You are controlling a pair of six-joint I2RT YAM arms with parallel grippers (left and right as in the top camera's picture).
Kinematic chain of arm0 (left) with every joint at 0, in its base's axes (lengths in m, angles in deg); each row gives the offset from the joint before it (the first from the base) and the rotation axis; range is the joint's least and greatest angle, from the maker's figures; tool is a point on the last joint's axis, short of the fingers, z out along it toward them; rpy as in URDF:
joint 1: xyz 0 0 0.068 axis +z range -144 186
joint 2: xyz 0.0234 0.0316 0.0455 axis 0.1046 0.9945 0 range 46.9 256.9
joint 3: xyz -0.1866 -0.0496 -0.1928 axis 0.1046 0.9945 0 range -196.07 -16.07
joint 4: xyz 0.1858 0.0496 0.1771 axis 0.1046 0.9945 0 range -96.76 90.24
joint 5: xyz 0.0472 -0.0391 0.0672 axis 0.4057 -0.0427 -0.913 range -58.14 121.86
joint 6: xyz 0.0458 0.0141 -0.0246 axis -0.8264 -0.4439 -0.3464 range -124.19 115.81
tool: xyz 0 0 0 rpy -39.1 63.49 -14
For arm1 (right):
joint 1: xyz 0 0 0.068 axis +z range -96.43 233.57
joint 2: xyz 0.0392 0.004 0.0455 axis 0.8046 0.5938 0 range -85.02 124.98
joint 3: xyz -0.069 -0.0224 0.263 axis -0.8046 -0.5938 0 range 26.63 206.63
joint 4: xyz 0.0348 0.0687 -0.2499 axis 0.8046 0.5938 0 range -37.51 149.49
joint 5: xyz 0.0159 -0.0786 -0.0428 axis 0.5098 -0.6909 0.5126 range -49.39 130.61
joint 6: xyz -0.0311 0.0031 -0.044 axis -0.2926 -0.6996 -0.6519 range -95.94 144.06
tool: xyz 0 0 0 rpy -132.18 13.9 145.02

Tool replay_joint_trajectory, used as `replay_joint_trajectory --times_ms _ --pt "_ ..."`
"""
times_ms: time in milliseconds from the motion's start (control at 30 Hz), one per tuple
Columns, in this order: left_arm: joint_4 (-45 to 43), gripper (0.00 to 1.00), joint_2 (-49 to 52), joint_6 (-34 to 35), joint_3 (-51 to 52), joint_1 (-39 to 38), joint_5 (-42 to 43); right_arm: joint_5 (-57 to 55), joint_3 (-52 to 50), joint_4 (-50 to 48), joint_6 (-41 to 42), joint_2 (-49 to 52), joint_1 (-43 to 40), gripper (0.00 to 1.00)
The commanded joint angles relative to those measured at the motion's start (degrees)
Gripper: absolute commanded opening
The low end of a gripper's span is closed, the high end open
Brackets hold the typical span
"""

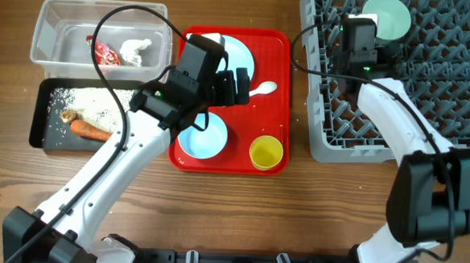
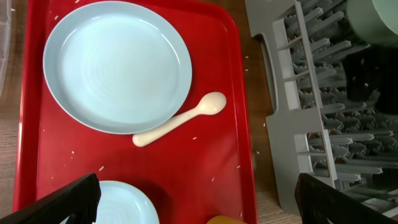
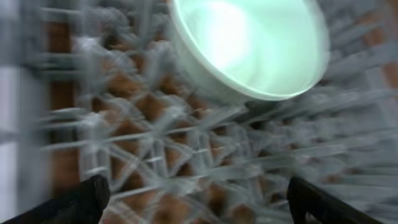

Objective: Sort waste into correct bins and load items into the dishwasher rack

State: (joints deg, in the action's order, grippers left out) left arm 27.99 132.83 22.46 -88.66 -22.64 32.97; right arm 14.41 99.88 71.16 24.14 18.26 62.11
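Both pincers are hanging wide and empty, one over the tray, one over the rack
The left gripper is hovering with jaws spread wide, gripping nothing, above the flat red plastic serving tray at the middle of the desk. There the large round light-blue plate is lying at the tray's far edge, and the white plastic spoon is lying right at its rim. The smaller light-blue dish is sitting at the near left corner and the small yellow cup at the near right corner. The right gripper, blurred in its own view, is hanging just as wide and empty over the large square grey pegged dishwasher rack. It is close to the pale-green bowl resting along the rack's far edge. By the desk's left edge the clear plastic rectangular tub is holding the red crumpled wrapper and white crumpled tissue. The shallow black rectangular tray is carrying the orange carrot, loose white rice grains and small brownish scrap
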Motion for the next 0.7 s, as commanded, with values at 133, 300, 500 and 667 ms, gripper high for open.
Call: replay_joint_trajectory --times_ms 133,300,500,667 --pt "-0.17 1.00 0.13 -0.68 0.09 0.26 -0.74 12.59 0.33 -3.65 21.09 -21.77 -3.89 0.92" --pt "-0.17 1.00 0.13 -0.68 0.09 0.26 -0.74 32.50 0.35 -9.05 33.86 -19.04 -22.01 0.87" --pt "-0.17 1.00 0.13 -0.68 0.09 0.26 -0.74 53.79 0.35 -9.33 35.93 -3.13 -29.88 0.75" --pt "-0.17 1.00 0.13 -0.68 0.09 0.26 -0.74 54.34 0.35 -12.28 36.20 2.80 -26.95 0.75"
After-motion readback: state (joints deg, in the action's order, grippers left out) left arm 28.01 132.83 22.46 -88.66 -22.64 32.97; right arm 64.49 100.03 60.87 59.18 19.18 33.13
